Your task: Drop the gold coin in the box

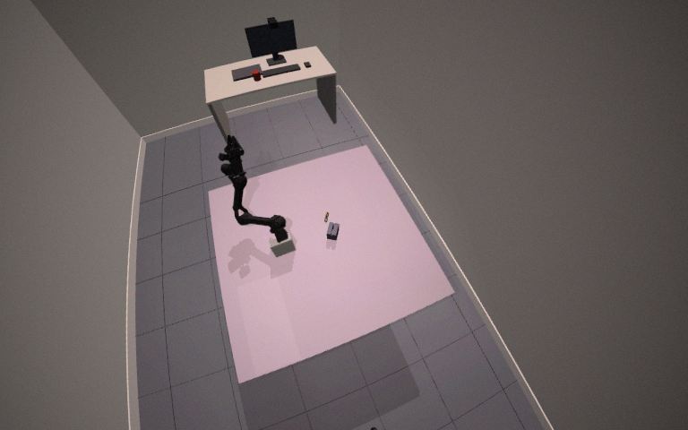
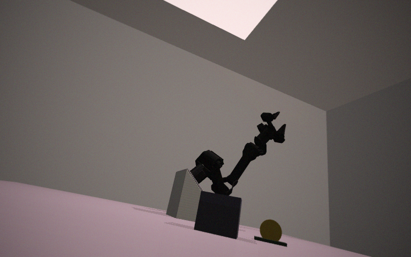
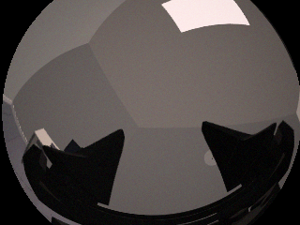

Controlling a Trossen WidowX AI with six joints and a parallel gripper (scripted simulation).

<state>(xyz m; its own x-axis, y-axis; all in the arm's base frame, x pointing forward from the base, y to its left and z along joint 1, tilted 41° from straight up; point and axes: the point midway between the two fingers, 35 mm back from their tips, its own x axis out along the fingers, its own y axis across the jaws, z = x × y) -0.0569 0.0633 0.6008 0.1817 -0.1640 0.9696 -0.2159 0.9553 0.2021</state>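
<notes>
The gold coin [image 1: 326, 216] [image 2: 270, 230] stands upright on its edge in the low dark-green holder [image 2: 281, 243] on the pink surface. The grey box [image 1: 331, 232] [image 2: 217, 214] stands close beside the holder; its lid slot shows as a short dark line in the top view, and its lid is out of sight in the exterior view. My gripper [image 2: 281, 119] [image 3: 163, 130] is open and empty. It is raised high, well above and away from the coin and box, pointing upward. The wrist view shows neither coin nor box, only walls and ceiling between the spread fingers.
The arm's pale base block [image 1: 283, 246] [image 2: 188, 196] stands on the pink mat [image 1: 355, 283], to the left of the box in the top view. A white desk [image 1: 218, 86] with a monitor [image 1: 271, 38] and a red mug [image 1: 256, 75] stands beyond the mat.
</notes>
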